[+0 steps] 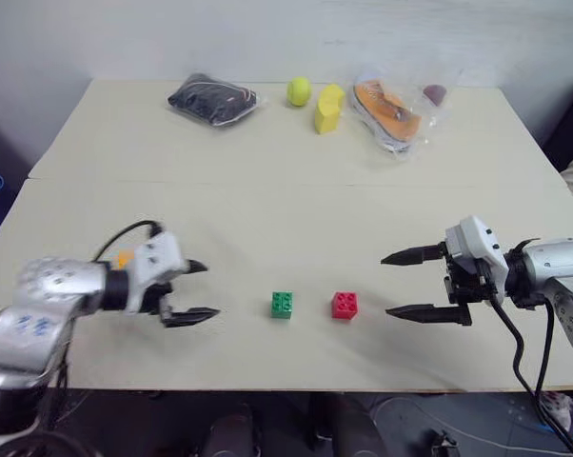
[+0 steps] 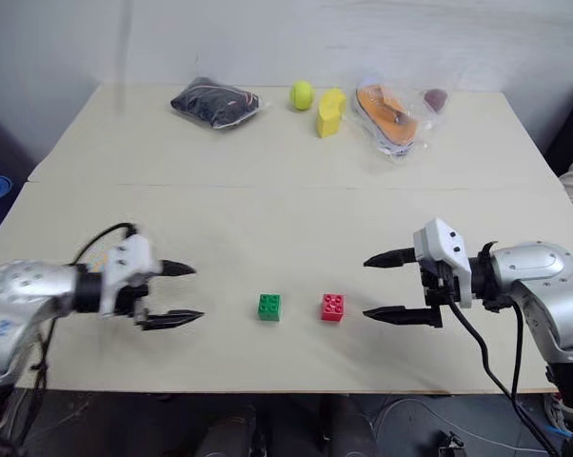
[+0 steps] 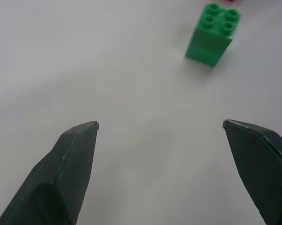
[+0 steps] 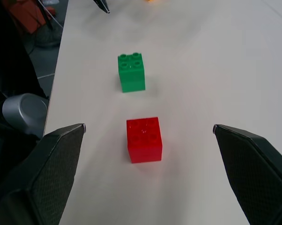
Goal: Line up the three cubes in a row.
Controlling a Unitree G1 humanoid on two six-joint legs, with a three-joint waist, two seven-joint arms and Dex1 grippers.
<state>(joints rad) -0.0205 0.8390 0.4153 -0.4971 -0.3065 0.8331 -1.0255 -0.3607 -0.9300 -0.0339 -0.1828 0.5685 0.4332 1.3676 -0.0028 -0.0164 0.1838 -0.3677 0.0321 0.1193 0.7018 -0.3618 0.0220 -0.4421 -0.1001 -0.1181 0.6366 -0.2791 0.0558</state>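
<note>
The green cube and the red cube stand side by side near the table's front edge, a small gap between them. An orange-yellow cube peeks out behind my left wrist, mostly hidden. My left gripper is open and empty, to the left of the green cube and apart from it. On the other side my right gripper is open and empty too, pointing at the red cube from the right, its fingers wide of it.
Along the table's far edge lie a black bagged bundle, a yellow-green ball, a pale-yellow curved block and a bagged orange shoe. The table's front edge runs just below the cubes.
</note>
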